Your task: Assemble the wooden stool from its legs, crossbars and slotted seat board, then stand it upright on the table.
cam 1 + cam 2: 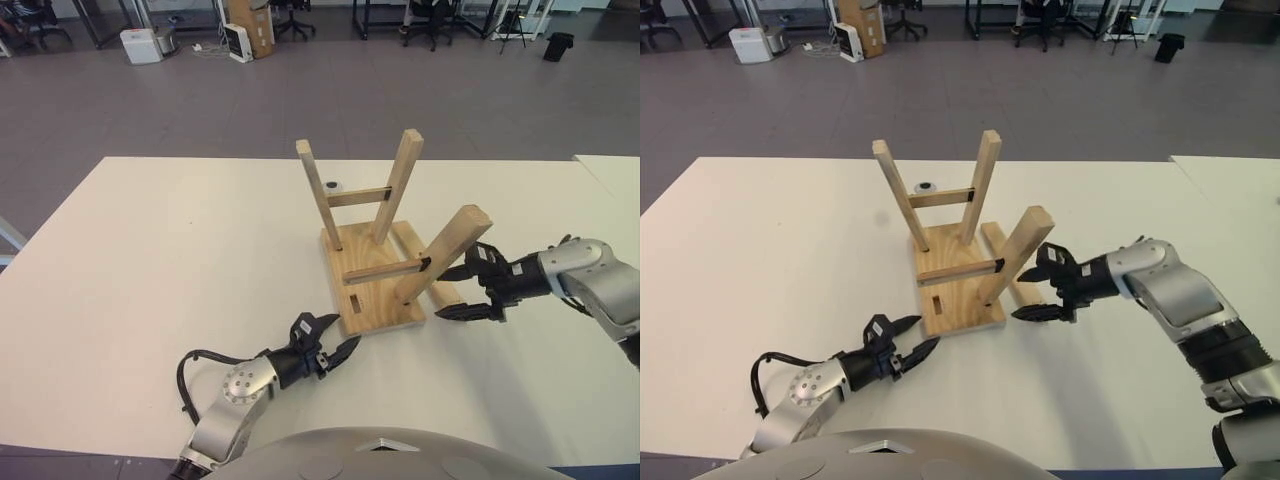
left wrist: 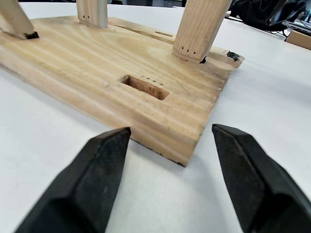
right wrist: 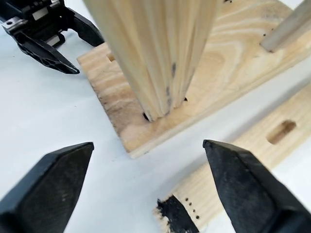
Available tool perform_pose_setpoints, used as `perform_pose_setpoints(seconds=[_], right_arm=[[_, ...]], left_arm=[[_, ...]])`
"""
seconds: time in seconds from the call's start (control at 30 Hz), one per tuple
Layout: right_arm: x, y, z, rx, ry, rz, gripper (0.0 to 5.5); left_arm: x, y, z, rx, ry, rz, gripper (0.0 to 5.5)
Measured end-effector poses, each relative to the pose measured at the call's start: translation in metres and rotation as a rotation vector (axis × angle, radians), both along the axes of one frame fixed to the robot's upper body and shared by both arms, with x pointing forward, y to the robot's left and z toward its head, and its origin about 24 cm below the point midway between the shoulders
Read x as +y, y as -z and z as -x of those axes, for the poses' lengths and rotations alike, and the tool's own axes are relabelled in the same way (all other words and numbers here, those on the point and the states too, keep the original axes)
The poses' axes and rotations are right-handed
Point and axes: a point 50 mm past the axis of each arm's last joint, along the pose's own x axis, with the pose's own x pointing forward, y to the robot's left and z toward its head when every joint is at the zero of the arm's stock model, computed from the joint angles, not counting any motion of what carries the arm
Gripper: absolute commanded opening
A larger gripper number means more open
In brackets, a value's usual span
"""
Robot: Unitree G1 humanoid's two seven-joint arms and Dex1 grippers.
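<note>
The slotted seat board [image 1: 378, 312] lies flat on the white table with three legs pointing up. The two far legs [image 1: 320, 195] [image 1: 398, 185] are joined by a crossbar [image 1: 358, 197]. A nearer leg [image 1: 448, 248] leans to the right, and a second crossbar [image 1: 385, 270] meets it. One slot [image 2: 145, 87] at the board's near left stands empty. A loose leg [image 1: 998, 250] lies on the table right of the board. My left gripper [image 1: 335, 350] is open just off the board's near corner. My right gripper [image 1: 445, 294] is open beside the leaning leg's base [image 3: 155, 109], over the loose leg [image 3: 252, 160].
A small round dark object [image 1: 333, 185] sits on the table behind the stool. Bare tabletop [image 1: 160, 270] spreads wide to the left. A second table's edge [image 1: 610, 170] shows at the far right. Office chairs and boxes stand on the floor beyond.
</note>
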Motion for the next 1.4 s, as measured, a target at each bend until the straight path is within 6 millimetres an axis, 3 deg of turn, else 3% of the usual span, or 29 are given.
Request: perform_pose_setpoints(seconds=[0.13,0.37,0.6,0.8,0.97,1.1,1.2,1.23,1.33,1.4], right_arm=[[0.003,0.034,0.013,-0.001,0.282,-0.038,4.2],[0.006,0.049,0.022,-0.073,0.473,-0.122,4.2],[-0.013,0.062,0.026,-0.1,0.623,-0.111,4.2],[-0.012,0.074,0.033,-0.09,0.646,-0.064,3.25],[0.002,0.079,0.033,-0.113,0.658,-0.09,2.46],[0.007,0.084,0.031,-0.149,0.714,-0.097,2.11],[0.01,0.087,0.03,-0.176,0.789,-0.128,2.11],[0.01,0.088,0.029,-0.19,0.83,-0.147,2.11],[-0.011,0.08,0.033,-0.211,0.956,-0.215,2.1],[-0.034,0.052,0.027,-0.313,1.038,-0.281,2.1]], left_arm=[[0.002,-0.001,0.004,-0.006,0.01,-0.005,3.09],[0.01,-0.002,0.008,-0.018,0.045,-0.028,3.09],[0.011,-0.003,0.015,-0.008,0.044,-0.025,3.09],[0.014,-0.003,0.011,0.003,0.049,-0.025,3.09],[0.035,-0.004,-0.001,0.044,0.014,-0.025,3.09],[0.064,-0.006,-0.024,0.041,-0.044,-0.069,3.09],[0.085,-0.02,-0.071,-0.003,-0.096,-0.081,3.09],[0.093,-0.031,-0.089,-0.037,-0.122,-0.062,3.09],[0.114,-0.06,-0.107,-0.055,-0.153,0.096,3.09],[0.137,-0.111,-0.128,-0.168,-0.192,0.239,3.09]])
